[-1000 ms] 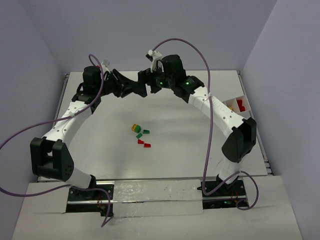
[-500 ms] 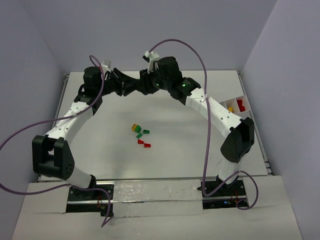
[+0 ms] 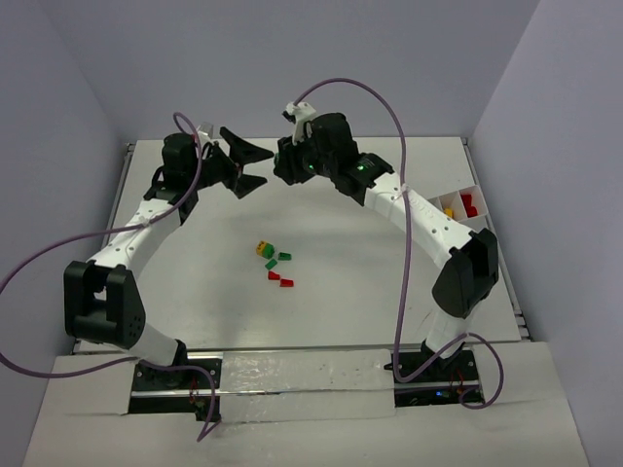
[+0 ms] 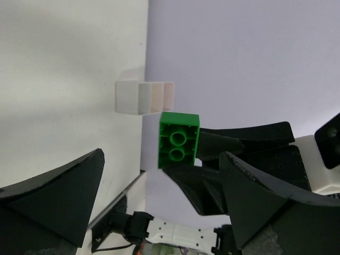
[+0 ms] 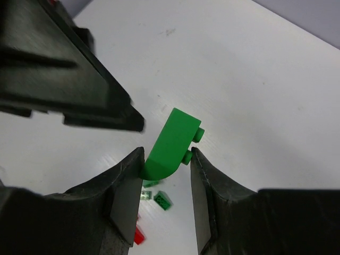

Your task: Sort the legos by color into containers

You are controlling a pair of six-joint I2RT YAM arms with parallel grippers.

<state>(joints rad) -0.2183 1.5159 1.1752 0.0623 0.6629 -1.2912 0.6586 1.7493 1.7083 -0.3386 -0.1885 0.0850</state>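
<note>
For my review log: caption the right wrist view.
Right fingers grip a green brick above the table, left fingers close by.

one green brick [image 5: 171,141] is hanging above the worktop [image 3: 370,272], pinched at its curved lower end between the fingers of the right hand [image 5: 166,156]. it is tilting, with two studs poking out sideways. in the left wrist view it is showing its hollow underside with two round tubes. the other legos [image 3: 275,265] are lying in a small cluster near the middle of the worktop: a yellow-and-green stack [image 3: 263,249], two green pieces [image 3: 284,257] just beside it, and two red pieces [image 3: 282,280] slightly nearer. the white tray [image 3: 459,196] is sitting at the worktop's right edge, well apart from the cluster, holding red bricks [image 3: 469,206] and a yellow brick [image 3: 449,210] in separate compartments.
</note>
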